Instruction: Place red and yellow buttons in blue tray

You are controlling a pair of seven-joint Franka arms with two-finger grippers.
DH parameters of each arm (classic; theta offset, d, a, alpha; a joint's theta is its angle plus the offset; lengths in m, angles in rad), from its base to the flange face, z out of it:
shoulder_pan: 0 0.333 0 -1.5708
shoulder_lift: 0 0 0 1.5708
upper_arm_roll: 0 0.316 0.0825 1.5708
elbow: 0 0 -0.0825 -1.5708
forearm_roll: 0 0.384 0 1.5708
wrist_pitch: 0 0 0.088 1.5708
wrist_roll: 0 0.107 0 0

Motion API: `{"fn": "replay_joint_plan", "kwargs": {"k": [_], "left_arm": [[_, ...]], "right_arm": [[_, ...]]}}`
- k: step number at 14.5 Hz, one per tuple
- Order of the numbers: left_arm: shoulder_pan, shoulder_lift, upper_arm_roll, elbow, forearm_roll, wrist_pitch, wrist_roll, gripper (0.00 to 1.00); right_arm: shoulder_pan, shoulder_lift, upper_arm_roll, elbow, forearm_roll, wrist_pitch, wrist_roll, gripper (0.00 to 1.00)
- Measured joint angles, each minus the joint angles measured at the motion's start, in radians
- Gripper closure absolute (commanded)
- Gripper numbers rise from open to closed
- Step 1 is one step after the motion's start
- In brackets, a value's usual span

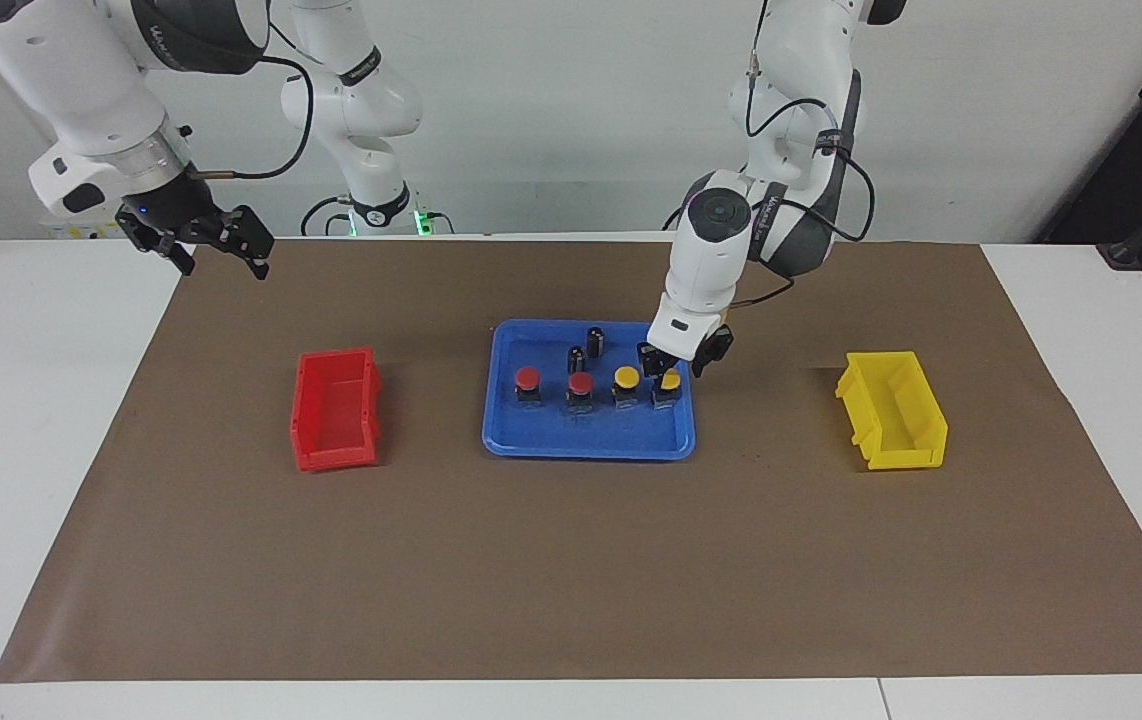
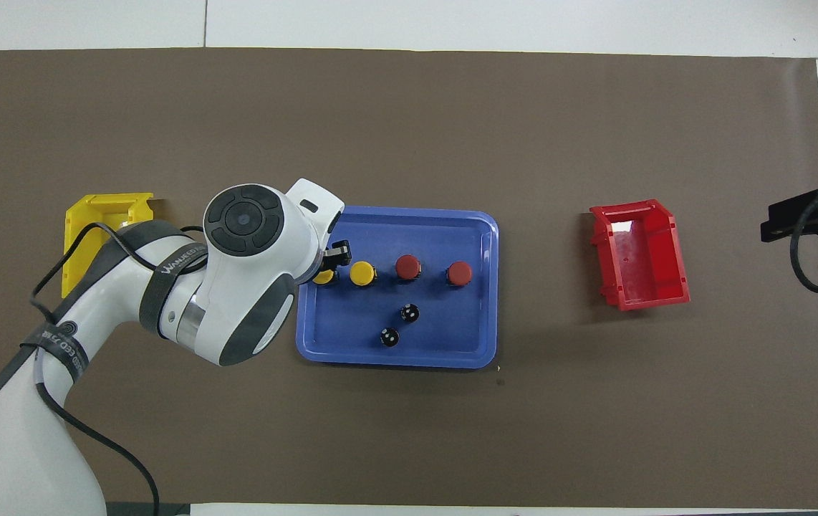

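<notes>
Bright, even light is falling from above. Soft shadows are hugging the bins; glare is gleaming at 12 o'clock inside the red bin (image 2: 640, 240).

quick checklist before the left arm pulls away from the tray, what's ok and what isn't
1. Four buttons standing in the blue tray: ok.
2. End yellow button upright on the tray floor: ok.
3. Left end effector clear of that button: cannot tell; it is just above the cap.
4. Two dark cylinders clear of the arm: ok.
5. Right end effector waiting open, over the mat's edge near the red bin: ok.
6. Yellow bin apart from the tray: ok.
</notes>
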Motion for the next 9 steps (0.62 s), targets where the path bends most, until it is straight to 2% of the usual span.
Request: {"fn": "replay_joint_plan", "kwargs": {"k": [1,6,9], "left_arm": [[0.005,-0.010,0.003,0.015,0.000,-0.026,0.006,0.02],[0.094,-0.051,0.009,0.146,0.000,-0.282,0.160,0.00],[0.171,-0.067,0.014,0.207,0.000,-0.339,0.316,0.00]], "right_arm": [[0.000,0.000,0.000,0.000,0.000,0.000,0.000,0.00],[-0.002,-0.001,-0.001,0.000,0.000,0.000,0.000,0.00],[-0.005,-0.001,-0.001,0.000,0.000,0.000,-0.010,0.00]]}}
